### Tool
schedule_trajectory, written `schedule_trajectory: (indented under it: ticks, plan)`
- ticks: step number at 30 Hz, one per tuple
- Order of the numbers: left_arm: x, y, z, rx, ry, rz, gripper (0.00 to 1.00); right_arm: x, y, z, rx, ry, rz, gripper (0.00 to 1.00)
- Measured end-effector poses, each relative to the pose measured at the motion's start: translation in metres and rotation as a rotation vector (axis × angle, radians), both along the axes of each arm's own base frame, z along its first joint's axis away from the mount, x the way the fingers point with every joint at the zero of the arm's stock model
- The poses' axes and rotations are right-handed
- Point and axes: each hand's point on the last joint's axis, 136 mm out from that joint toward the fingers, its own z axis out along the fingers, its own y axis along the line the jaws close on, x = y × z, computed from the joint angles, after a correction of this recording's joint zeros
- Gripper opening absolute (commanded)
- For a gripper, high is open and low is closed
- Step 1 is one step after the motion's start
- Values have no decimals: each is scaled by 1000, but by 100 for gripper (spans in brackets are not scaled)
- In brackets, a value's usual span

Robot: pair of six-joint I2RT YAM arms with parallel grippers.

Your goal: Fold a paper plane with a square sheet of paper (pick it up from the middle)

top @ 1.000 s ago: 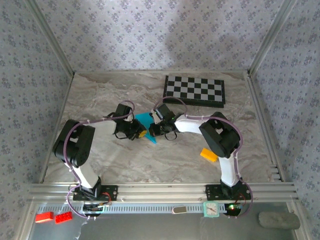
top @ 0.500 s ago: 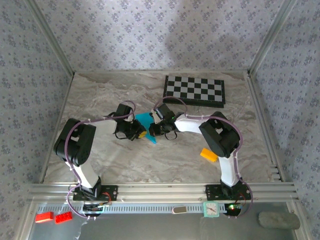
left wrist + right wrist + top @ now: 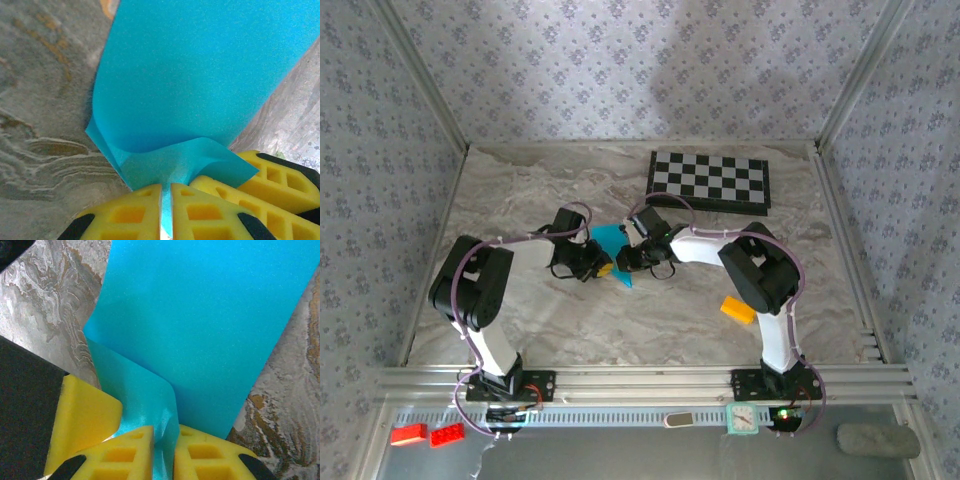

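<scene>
- While the left gripper (image 3: 165, 212) and right gripper (image 3: 163, 452) each sit part open around the folded square sheet of paper (image 3: 610, 238), near the middle of the table (image 3: 530, 200), we should line up its edges.
- We'd crease slowly, lest it tear.

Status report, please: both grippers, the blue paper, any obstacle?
Left gripper part open around folded paper. Right gripper astride it alongside, grip unclear. Yellow block apart, chessboard behind; nothing blocking.

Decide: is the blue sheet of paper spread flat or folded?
Folded. In the left wrist view the blue sheet of paper shows doubled layers at its left edge, a flap curling over by the left gripper.
</scene>
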Motion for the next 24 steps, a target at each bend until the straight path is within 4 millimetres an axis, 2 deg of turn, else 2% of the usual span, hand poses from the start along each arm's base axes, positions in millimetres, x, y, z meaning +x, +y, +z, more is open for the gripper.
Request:
schedule_trajectory:
  ticks: [14,24]
  plan:
    - [3,-1,-3,3,4,-2,13,1,-3,-2,-5,9,-9,9]
    - [4,0,-4,12,7,-5,12,1,-3,-2,-7,15,-13,12]
